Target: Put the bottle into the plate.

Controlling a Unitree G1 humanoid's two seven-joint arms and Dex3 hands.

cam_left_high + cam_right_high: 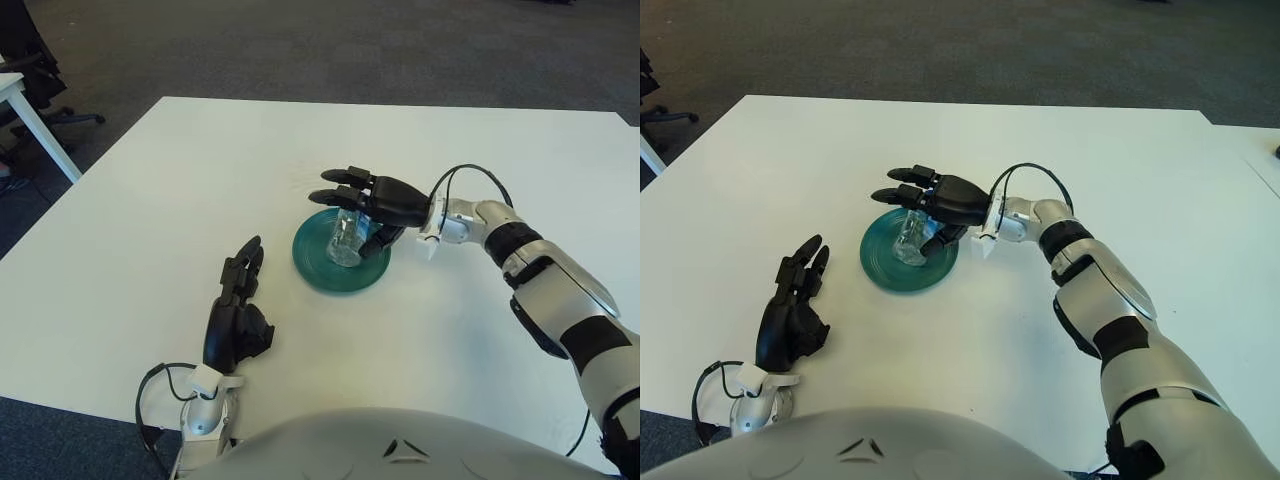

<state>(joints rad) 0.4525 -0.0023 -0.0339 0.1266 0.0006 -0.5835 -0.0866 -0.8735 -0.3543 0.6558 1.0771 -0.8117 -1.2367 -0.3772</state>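
A clear plastic bottle (346, 240) lies in the teal plate (312, 262) near the middle of the white table (150, 200). Its top is hidden under my right hand (345, 215). That hand hovers over the bottle with its fingers (335, 177) spread out to the left and its thumb low beside the bottle's right side. The fingers are off the bottle, so the hand is open. My left hand (238, 312) shows on the table near the front edge, left of the plate, fingers stretched forward and holding nothing.
A black cable (470, 175) loops over my right wrist. Off the table's left side stand another white table's corner (18, 100) and an office chair (35, 55) on dark carpet.
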